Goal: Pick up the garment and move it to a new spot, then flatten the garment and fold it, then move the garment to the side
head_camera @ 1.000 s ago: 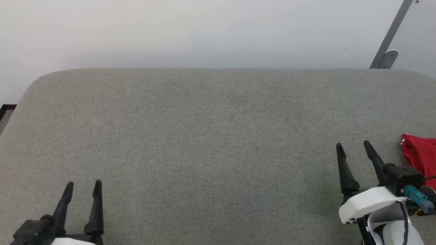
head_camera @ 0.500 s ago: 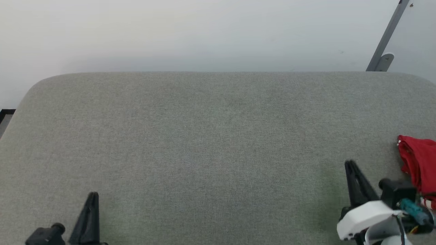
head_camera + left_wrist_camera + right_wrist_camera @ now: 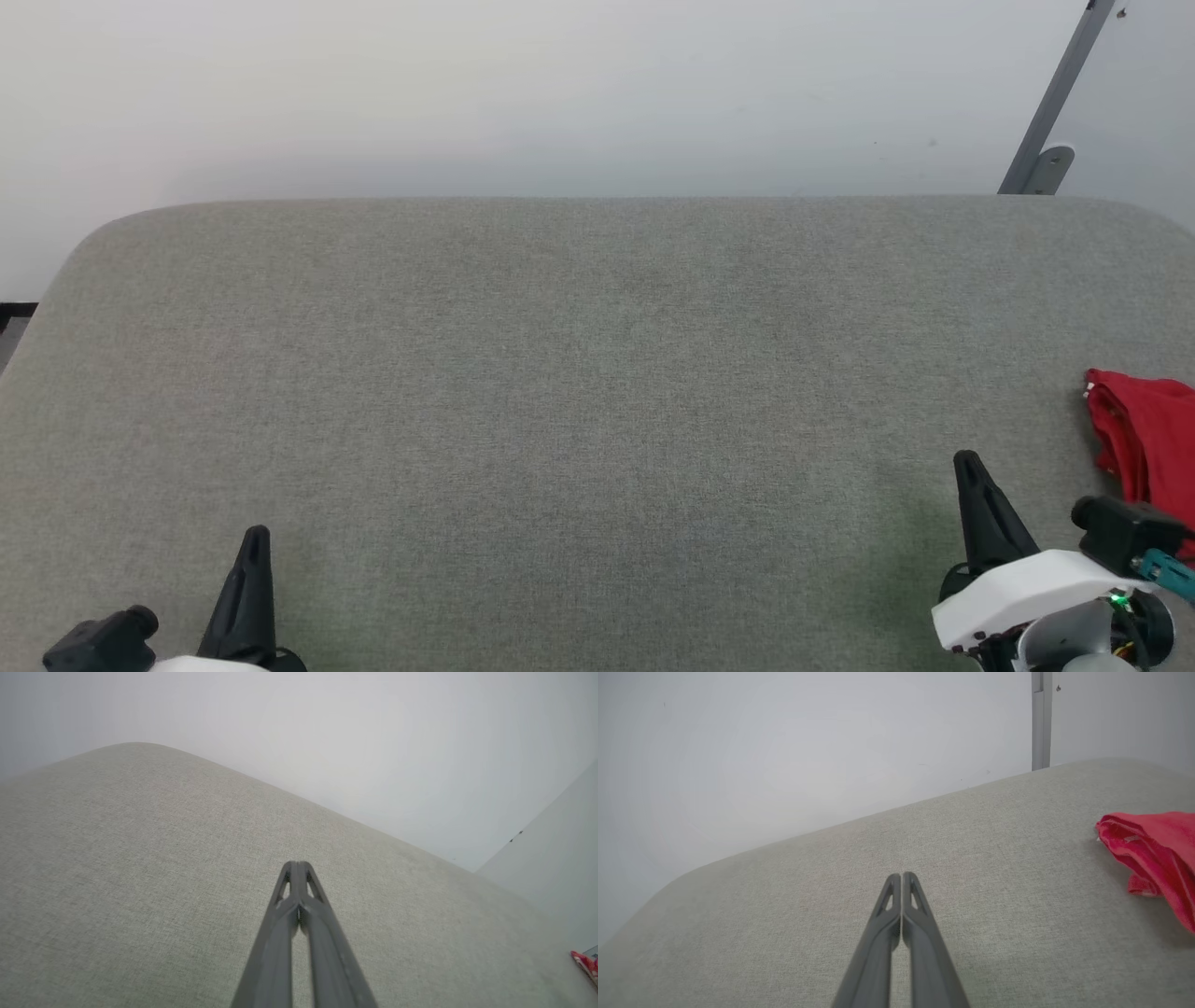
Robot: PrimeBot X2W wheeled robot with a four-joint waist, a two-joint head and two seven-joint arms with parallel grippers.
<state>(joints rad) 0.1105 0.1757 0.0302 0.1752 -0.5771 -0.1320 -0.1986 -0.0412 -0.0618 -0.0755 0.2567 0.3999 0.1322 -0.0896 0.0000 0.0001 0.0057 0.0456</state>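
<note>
**Red garment (image 3: 1144, 429) bunched at the right edge of a grey fabric worktop (image 3: 597, 373); both pincers closed, gripping nothing.**

Head view: the left pincer (image 3: 253, 546) sits low at left and the right pincer (image 3: 969, 471) low at right, each with its fingers pressed together. The garment lies just right of the right pincer and apart from it. The frame cuts it off, and its visible length runs far to near. A grey strut (image 3: 1053, 103) leans on the wall behind.
Left wrist view: the left pincer (image 3: 298, 868) tips meet above the worktop, with a red scrap of garment (image 3: 586, 963) at the lower right corner.
Right wrist view: the right pincer (image 3: 902, 878) tips meet. The garment (image 3: 1153, 844) lies at right, apart from the fingers. Its layered folds and rounded end point left, detail the other views lack.
</note>
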